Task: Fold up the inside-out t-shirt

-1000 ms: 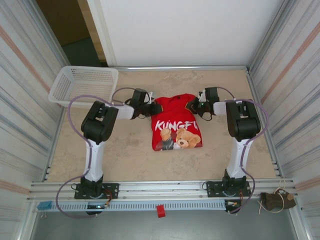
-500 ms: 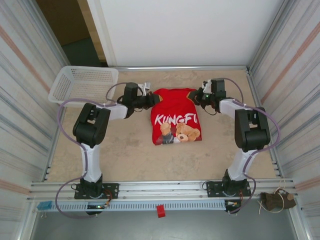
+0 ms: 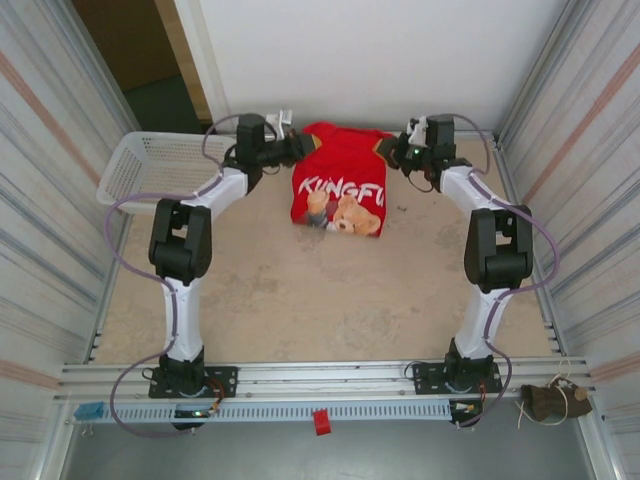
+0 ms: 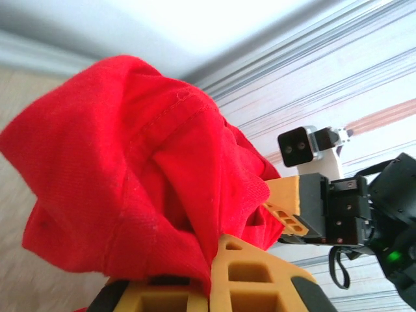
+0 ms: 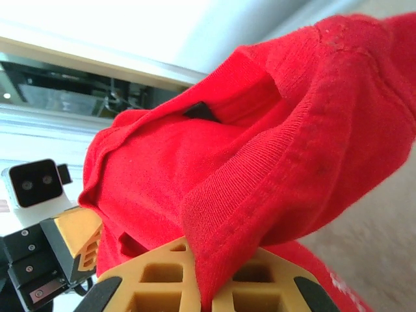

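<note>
The t-shirt (image 3: 340,185) is bright red with white "KUNGFU" lettering and a bear print, hanging lifted near the far wall between both arms. My left gripper (image 3: 296,148) is shut on its upper left edge, red cloth pinched between the yellow fingers (image 4: 260,276). My right gripper (image 3: 385,152) is shut on its upper right edge, a ribbed hem (image 5: 260,188) squeezed between its fingers (image 5: 156,276). In the left wrist view the t-shirt (image 4: 130,182) bunches ahead and the right gripper (image 4: 286,208) shows beyond it. The lower part of the shirt trails down toward the table.
A white mesh basket (image 3: 165,165) sits at the far left, just beside the left arm's forearm. The white back wall (image 3: 380,60) stands close behind both grippers. Metal side walls flank the beige table (image 3: 320,300), and a rail runs along the near edge.
Both arms have stretched away from the bases toward the back wall, carrying the shirt with them. The shirt has risen off the table's middle and now hangs near the far edge.
</note>
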